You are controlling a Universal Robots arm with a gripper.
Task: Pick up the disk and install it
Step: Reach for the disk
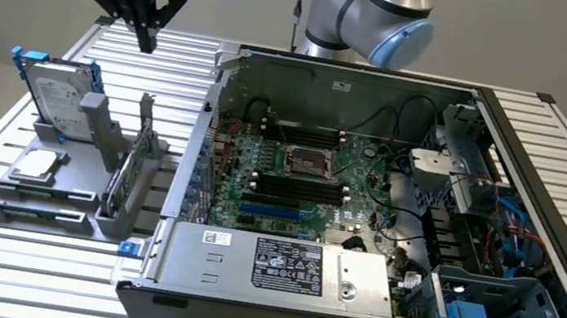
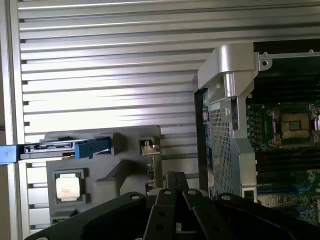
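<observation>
Disk (image 1: 55, 100) on edge in the grey rack (image 1: 101, 127) at the exterior view's left of the desk (image 1: 25, 289). Framed by a blue carrier, white label facing out, print too small to read. Sits untouched. Near it in the rack, a square silver chip (image 1: 36, 165) and a thin green card (image 1: 119, 174). Tool (image 1: 146, 44) over the desk's far side, well apart from the disk, fingers pressed together, pinching nothing. Open computer case (image 1: 359, 83) beside the rack; white-and-black sticker on its power supply (image 1: 286, 265), text unreadable.
</observation>
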